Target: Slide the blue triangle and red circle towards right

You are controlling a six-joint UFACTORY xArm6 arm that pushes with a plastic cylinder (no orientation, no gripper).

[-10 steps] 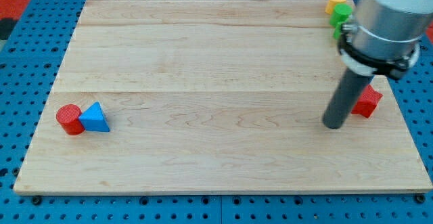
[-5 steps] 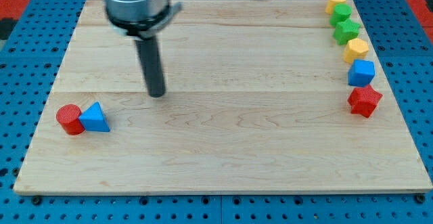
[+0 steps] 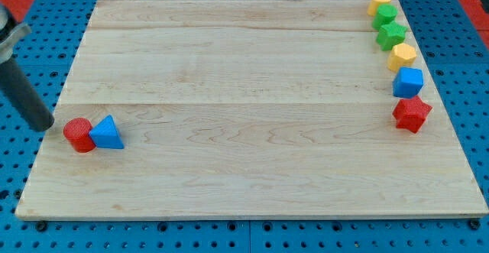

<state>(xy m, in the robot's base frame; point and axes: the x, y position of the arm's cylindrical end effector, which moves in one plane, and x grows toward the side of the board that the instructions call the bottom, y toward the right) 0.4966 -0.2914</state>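
No readable text, labels, brands, numbers or signs anywhere in the camera view. Nothing printed on the blocks, the wooden board or the blue perforated counter [image 3: 229,238].

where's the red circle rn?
The red circle sits near the board's left edge, low in the view, touching the blue triangle on its right; my tip is just to its left.
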